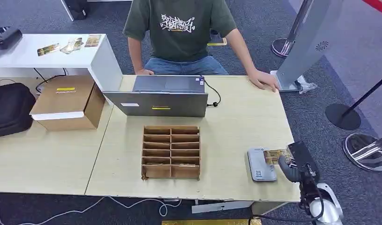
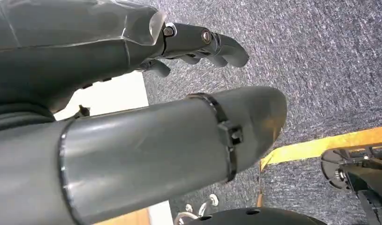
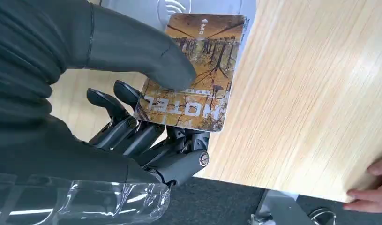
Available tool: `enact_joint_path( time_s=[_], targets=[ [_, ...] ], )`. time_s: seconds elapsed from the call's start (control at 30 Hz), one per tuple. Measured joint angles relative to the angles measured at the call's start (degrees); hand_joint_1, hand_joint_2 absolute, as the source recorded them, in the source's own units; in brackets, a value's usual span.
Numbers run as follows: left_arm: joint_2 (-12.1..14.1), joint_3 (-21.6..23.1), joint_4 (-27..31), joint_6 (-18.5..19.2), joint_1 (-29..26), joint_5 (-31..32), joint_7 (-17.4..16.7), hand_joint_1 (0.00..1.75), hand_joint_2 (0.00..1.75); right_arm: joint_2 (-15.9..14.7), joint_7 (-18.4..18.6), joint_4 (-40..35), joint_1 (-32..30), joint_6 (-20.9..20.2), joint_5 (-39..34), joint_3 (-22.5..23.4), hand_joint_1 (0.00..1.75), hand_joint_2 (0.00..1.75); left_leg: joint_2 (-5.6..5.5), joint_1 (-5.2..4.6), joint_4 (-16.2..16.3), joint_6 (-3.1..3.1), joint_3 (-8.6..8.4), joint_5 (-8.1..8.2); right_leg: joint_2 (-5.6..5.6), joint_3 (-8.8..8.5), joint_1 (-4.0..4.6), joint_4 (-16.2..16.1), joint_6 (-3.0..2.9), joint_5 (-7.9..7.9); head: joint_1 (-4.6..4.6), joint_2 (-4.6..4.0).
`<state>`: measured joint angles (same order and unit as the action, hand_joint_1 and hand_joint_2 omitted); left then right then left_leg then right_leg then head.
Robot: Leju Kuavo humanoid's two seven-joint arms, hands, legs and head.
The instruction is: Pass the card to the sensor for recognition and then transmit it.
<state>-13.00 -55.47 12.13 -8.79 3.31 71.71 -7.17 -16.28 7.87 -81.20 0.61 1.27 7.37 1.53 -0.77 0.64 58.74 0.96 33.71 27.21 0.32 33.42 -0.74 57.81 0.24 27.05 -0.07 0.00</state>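
A brown hotel card (image 3: 198, 70) printed with trees is pinched between the thumb and fingers of my right hand (image 3: 146, 122). In the head view the right hand (image 1: 292, 166) holds the card (image 1: 274, 155) at the table's near right corner, its far end over the grey card sensor (image 1: 260, 164). The sensor (image 3: 203, 6) shows a wireless symbol just past the card's edge. My left hand (image 2: 198, 47) hangs over the carpet with its fingers open and nothing in them.
A cardboard divider box (image 1: 171, 152) stands mid-table, with a grey laptop (image 1: 163, 96) behind it. A person in a green shirt (image 1: 179, 28) sits across, one hand (image 1: 264, 78) flat on the table. A cardboard box (image 1: 67, 103) and black bag (image 1: 11, 108) lie left.
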Motion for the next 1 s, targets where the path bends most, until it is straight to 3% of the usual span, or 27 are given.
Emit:
enact_joint_path(
  time_s=[0.27, 0.4, 0.63, 1.0],
  targets=[
    [0.00, 0.00, 0.00, 0.00, 0.07, 0.06, -0.13, 0.00, 0.00, 0.37, 0.35, 2.34, 1.80, -0.28, 0.92, -0.68, 1.75, 1.75, -0.01, 0.00, 0.00, 0.00, 0.02, 0.00, -0.01, 0.00, 0.00, 0.00, 0.00, 0.00, 0.02, 0.00],
    [0.00, 0.00, 0.00, -0.11, 0.08, -0.07, -0.13, 0.00, 0.00, 0.29, 1.27, 4.74, 3.98, -2.82, 3.08, -1.81, 1.75, 1.75, 0.02, 0.00, 0.00, 0.00, -0.01, 0.00, 0.03, 0.00, 0.00, 0.00, 0.00, 0.00, 0.02, -0.02],
    [0.04, 0.00, 0.00, -0.13, 0.06, -0.07, -0.07, 0.00, 0.00, -1.44, 2.32, 9.55, 8.52, -6.75, 5.02, -4.09, 1.75, 1.75, 0.02, -0.01, 0.02, 0.00, -0.02, -0.01, 0.02, -0.02, -0.01, 0.00, 0.00, -0.01, 0.02, -0.02],
    [0.04, 0.00, 0.00, -0.18, 0.01, 0.13, 0.00, 0.00, 0.00, -3.32, 2.73, 12.64, 11.51, -7.37, 5.95, -5.47, 1.75, 1.75, 0.01, -0.01, 0.03, -0.01, -0.01, 0.00, 0.01, -0.01, -0.01, 0.00, 0.00, -0.01, 0.02, -0.02]
  ],
)
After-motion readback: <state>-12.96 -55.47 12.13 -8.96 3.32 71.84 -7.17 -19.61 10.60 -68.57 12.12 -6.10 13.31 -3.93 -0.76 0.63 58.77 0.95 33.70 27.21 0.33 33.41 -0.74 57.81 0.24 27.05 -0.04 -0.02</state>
